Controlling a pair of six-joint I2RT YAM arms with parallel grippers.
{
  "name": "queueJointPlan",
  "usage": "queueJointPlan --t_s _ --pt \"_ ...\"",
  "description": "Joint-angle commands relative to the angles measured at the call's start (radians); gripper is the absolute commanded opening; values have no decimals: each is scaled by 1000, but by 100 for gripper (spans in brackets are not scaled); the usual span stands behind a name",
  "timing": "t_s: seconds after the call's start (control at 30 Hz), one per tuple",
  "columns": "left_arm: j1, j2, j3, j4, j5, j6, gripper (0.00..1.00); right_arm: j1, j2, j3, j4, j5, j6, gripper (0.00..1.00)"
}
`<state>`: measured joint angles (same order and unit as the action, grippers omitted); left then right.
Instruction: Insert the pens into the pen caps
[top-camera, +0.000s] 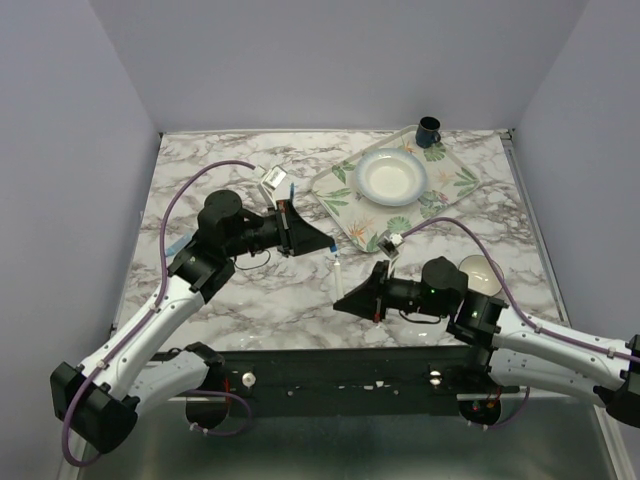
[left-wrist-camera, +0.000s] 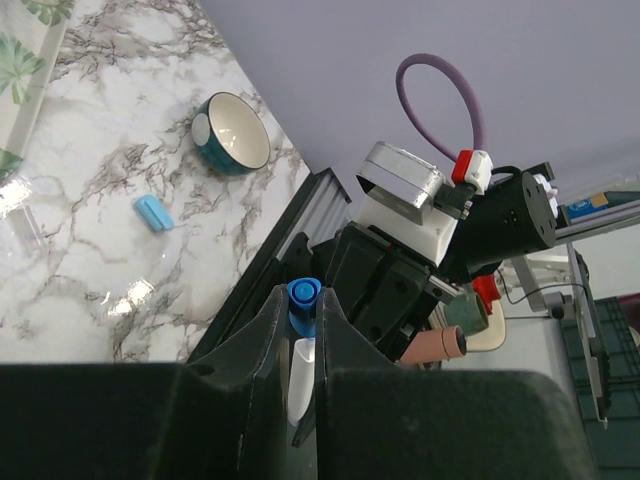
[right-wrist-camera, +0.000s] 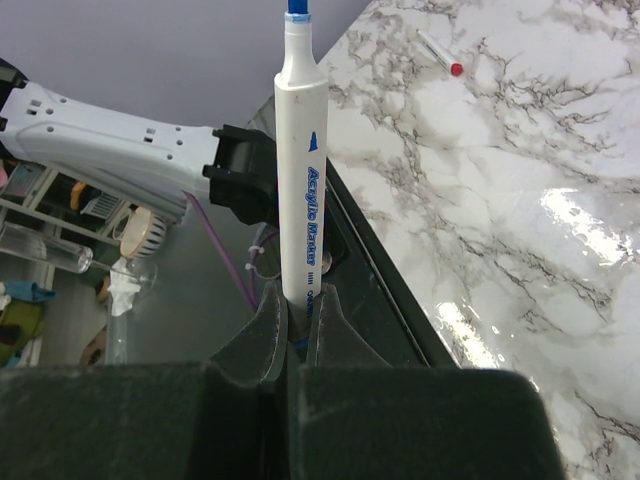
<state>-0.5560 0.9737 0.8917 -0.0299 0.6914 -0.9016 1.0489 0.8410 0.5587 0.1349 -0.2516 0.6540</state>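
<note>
The marble table (top-camera: 250, 290) carries a leaf-patterned tray (top-camera: 335, 205) just beyond the left claw (left-wrist-camera: 301, 300) and off to its right. In the tray sit a white plate (top-camera: 391, 177) at the middle and a dark blue mug (top-camera: 428, 130) at the far corner, well away from both claws. A teal bowl (left-wrist-camera: 232, 133) stands on the marble behind the right claw (right-wrist-camera: 297, 300), beside that arm's wrist, its cream inside in plain view. The two claws point at each other above the near half of the table, tips apart. The right claw is clamped on the lower barrel of a white pen (right-wrist-camera: 298, 180), which stands straight out past its fingertips with the blue nib bared at the far end. The left claw is pinched on a blue cap (left-wrist-camera: 305, 292), open mouth facing outward at the fingertips (something white sits behind it between the fingers, too hidden to name). A red-ended pen (right-wrist-camera: 440, 55) lies on the marble far beyond the right claw. A light blue cap (left-wrist-camera: 153, 212) lies flat between the left claw and the bowl.
</note>
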Motion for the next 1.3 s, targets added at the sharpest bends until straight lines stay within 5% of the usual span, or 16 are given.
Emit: queueJointPlan --t_s 0.0,1.27 --pt "-2 -26 -8 -7 48 21 0 13 7 35 26 22 -2 1" --pt "-39 -46 -30 -107 71 133 0 26 -19 32 15 110 6 1"
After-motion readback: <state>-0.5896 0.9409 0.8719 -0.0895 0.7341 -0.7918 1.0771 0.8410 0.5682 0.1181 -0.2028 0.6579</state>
